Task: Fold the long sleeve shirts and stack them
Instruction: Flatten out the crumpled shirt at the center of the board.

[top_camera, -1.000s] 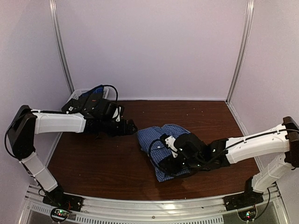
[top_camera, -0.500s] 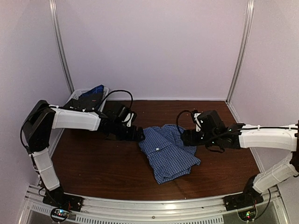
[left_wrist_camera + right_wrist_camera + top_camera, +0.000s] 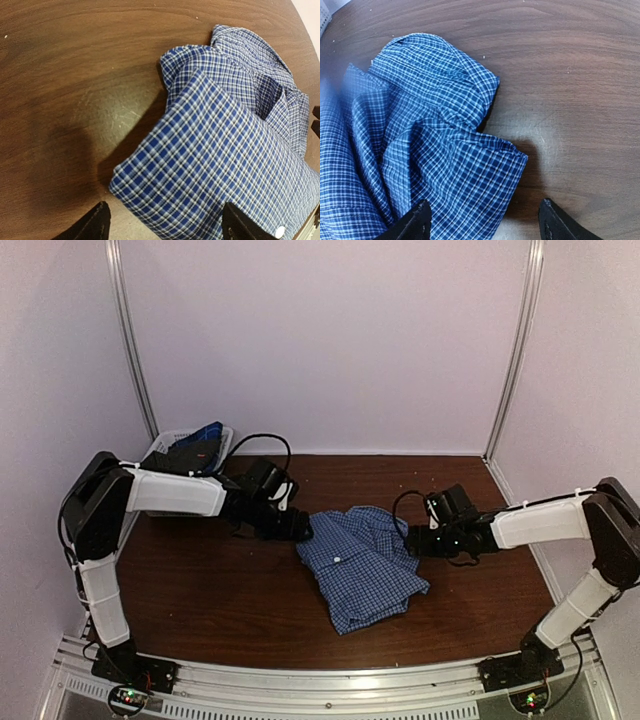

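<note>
A blue checked long sleeve shirt (image 3: 362, 562) lies folded and rumpled on the brown table, mid-right. My left gripper (image 3: 304, 528) is open at the shirt's left corner, low over the table; in the left wrist view the shirt's folded corner (image 3: 215, 150) lies between its spread fingertips (image 3: 97, 225). My right gripper (image 3: 412, 540) is open at the shirt's right edge; in the right wrist view a folded flap (image 3: 465, 175) lies between its spread fingertips (image 3: 555, 225). Neither grips the cloth.
A white basket (image 3: 190, 450) with dark and blue clothes stands at the back left corner. Pale walls with metal posts (image 3: 510, 350) close the table at the back and sides. Bare brown table (image 3: 210, 590) lies in front of the shirt.
My right gripper has moved off the shirt's front to its right edge and now sits low there. My left gripper has moved right to the shirt's left corner. The shirt is flatter.
</note>
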You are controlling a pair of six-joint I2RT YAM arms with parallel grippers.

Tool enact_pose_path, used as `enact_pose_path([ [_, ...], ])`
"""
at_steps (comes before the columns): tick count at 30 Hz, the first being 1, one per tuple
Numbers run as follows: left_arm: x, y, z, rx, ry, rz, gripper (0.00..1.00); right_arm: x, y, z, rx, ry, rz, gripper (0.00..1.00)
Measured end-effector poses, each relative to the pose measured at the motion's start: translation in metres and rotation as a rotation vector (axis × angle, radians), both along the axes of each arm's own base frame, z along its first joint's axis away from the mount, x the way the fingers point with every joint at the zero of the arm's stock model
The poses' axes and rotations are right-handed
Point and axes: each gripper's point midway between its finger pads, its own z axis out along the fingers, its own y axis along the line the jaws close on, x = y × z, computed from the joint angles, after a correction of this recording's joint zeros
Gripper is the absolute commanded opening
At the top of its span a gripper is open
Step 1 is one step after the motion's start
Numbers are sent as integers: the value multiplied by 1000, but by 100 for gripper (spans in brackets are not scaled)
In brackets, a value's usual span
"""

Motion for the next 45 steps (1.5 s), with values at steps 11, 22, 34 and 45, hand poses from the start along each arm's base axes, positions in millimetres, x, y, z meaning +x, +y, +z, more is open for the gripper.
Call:
enact_pose_path([
  [11, -4, -9, 6, -28, 6, -37, 42, 20, 19, -29, 29, 47, 33, 42],
  [22, -9, -17, 15, -19, 5, -95, 8, 51, 38, -17, 33, 18, 57, 1],
  [34, -34, -28, 73, -72, -22, -148, 3, 148, 29, 33, 51, -121, -49, 0],
  [45, -141, -27, 24, -31, 145, -216, 19, 214, 19, 10, 21, -120, -101, 8],
])
